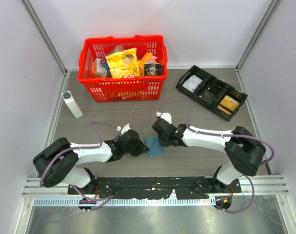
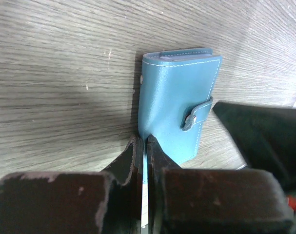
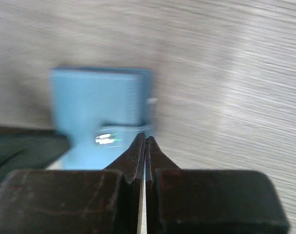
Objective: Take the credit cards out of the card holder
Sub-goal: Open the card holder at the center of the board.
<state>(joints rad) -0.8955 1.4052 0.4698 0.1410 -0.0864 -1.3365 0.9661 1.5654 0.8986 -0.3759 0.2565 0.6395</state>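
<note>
Card holder (image 1: 154, 146) lies flat on the table (image 1: 138, 112) at about 6 o'clock from table centre, near the arm bases, between the tips of the two arms. It is closed, with the blue cover up, the strap (image 2: 199, 113) snapped across its edge and white stitching along the border. Pale sleeve edges (image 2: 177, 52) show at its far end in the left wrist view. Left fingers (image 2: 132, 156) sit at the holder's 9 o'clock in the top view, pressed almost together with only a thin bright slit between them. Their tips are at the holder's near corner; cannot tell whether they pinch any of it. Right fingers (image 3: 136, 152) come in from the holder's 2 o'clock, also narrowed to a hairline slit and holding nothing, tips over the cover just beside the strap. That view is blurred, so contact cannot be judged. Red basket (image 1: 123, 90) of packaged goods stands at 12 o'clock, well apart. Black tray (image 1: 212, 95) sits at 2 o'clock, skewed to the table edge, with a tan-gold item (image 1: 229, 104) in its right-end compartment. White container (image 1: 72, 104) stands at 10 o'clock near the table's left edge.
</note>
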